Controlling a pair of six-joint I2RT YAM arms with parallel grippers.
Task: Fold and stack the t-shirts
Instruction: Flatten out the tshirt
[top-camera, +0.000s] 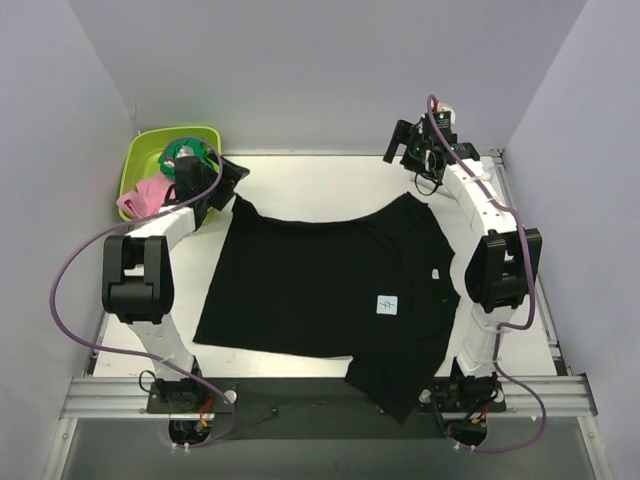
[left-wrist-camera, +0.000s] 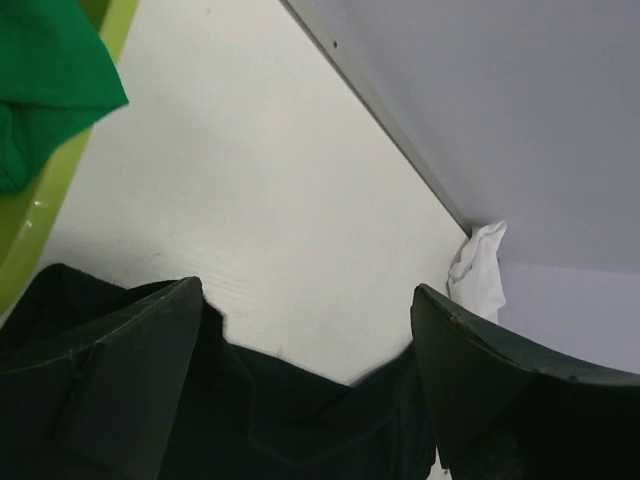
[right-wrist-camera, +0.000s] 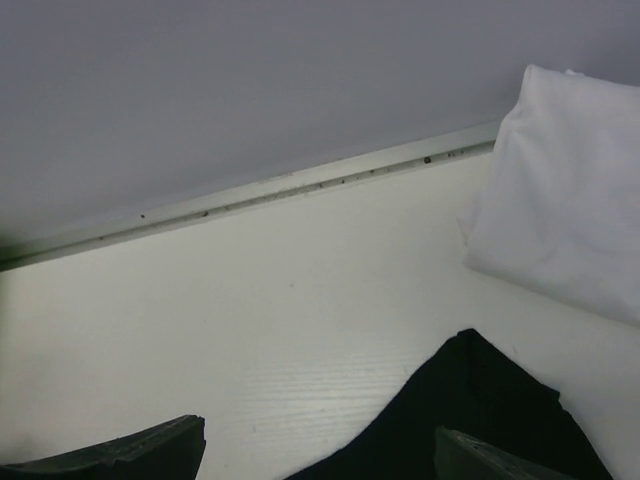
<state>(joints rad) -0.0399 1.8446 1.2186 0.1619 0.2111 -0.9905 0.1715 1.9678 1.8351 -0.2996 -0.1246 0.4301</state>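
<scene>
The black t-shirt (top-camera: 320, 280) lies spread over the middle of the table, its small white label (top-camera: 388, 305) facing up. One lower corner (top-camera: 400, 385) reaches past the near edge. My left gripper (top-camera: 228, 178) hovers open over the shirt's far left corner. In the left wrist view its fingers (left-wrist-camera: 130, 380) straddle black cloth (left-wrist-camera: 300, 420) without holding it. My right gripper (top-camera: 415, 152) stands open just beyond the far right corner, and a black tip (right-wrist-camera: 480, 410) shows between its fingers (right-wrist-camera: 150, 450). The white t-shirt (right-wrist-camera: 570, 200) sits folded by the back wall, also visible as white cloth (left-wrist-camera: 480, 265).
A lime-green tub (top-camera: 150, 160) with pink cloth (top-camera: 140, 195) and green cloth (left-wrist-camera: 50, 80) stands at the far left corner, close beside my left arm. Grey walls enclose the table at the back and sides, with a metal rail (right-wrist-camera: 300, 185) along the back edge.
</scene>
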